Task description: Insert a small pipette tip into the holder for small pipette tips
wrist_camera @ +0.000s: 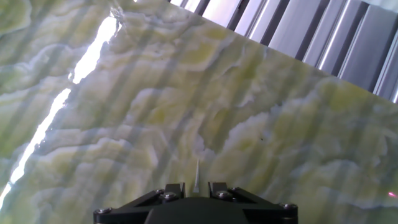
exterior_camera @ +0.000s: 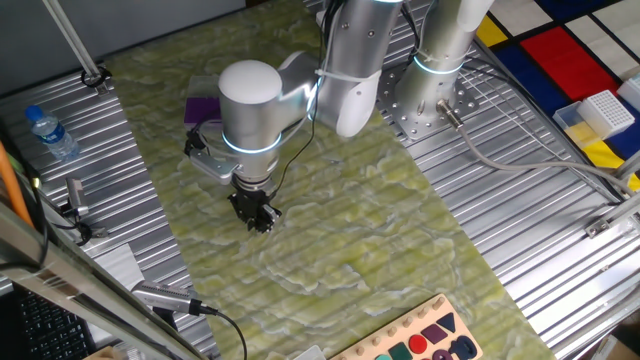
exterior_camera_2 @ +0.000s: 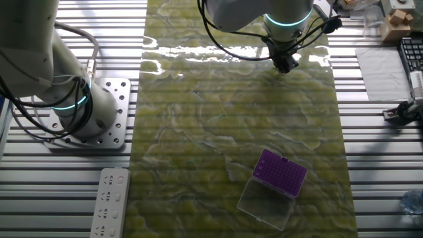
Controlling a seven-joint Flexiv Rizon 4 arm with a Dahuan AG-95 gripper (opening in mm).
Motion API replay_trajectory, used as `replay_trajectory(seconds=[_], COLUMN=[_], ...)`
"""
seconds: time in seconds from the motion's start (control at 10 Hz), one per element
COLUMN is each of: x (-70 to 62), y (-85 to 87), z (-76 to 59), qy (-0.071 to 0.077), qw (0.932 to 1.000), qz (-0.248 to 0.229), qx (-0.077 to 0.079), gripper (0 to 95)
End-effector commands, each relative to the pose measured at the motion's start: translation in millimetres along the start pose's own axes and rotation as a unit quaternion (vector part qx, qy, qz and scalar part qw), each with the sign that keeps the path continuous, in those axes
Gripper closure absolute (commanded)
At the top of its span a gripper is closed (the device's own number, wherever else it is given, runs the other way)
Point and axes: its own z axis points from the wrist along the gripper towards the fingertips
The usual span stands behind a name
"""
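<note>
The holder for small pipette tips [exterior_camera_2: 284, 172] is a small purple box, rectangular, with its top face dotted by a fine grid of holes. In the other fixed view it sits on the green-and-cream marbled mat [exterior_camera_2: 218, 125] that covers the middle of the worktop [exterior_camera_2: 370, 132], turned at an angle to the mat's edges. A clear plastic lid [exterior_camera_2: 266, 203] lies flat against its nearer long side, touching it. In one fixed view only a corner of the purple box shows, the rest hidden behind the arm's wrist [exterior_camera: 248, 105].

The gripper [wrist_camera: 194, 190] is well apart from the holder, over the opposite part of the mat. In the hand view the two fingers [wrist_camera: 175, 188] stand close together with only a narrow slot between them, and a thin, pale, needle-like pipette tip [wrist_camera: 197, 176] rises from that slot, pointing toward the mat. The fingers appear closed on it. The tip is slender and nearly translucent, so its exact end is hard to make out against the mat's pattern. In the fixed views the tip is too small to see.

Off the mat, on the ribbed metal worktop, a water bottle [exterior_camera: 50, 132] lies at one side and a white gridded rack with a yellow base [exterior_camera: 597, 116] stands at the other.
</note>
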Motion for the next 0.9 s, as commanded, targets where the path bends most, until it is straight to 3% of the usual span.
replay_trajectory(seconds=[0.1,0.2,0.3,0.9], x=[-0.1,0.0,-0.1,0.1], y=[-0.6,-0.6,-0.4,-0.2], z=[0.5,0.6,0.7,2.2], qy=[-0.001,-0.001,-0.001,-0.001], qw=[1.0,1.0,1.0,1.0], qz=[0.0,0.0,0.0,-0.001], qx=[0.002,0.002,0.002,0.004], gripper=[76.0,76.0,95.0,95.0])
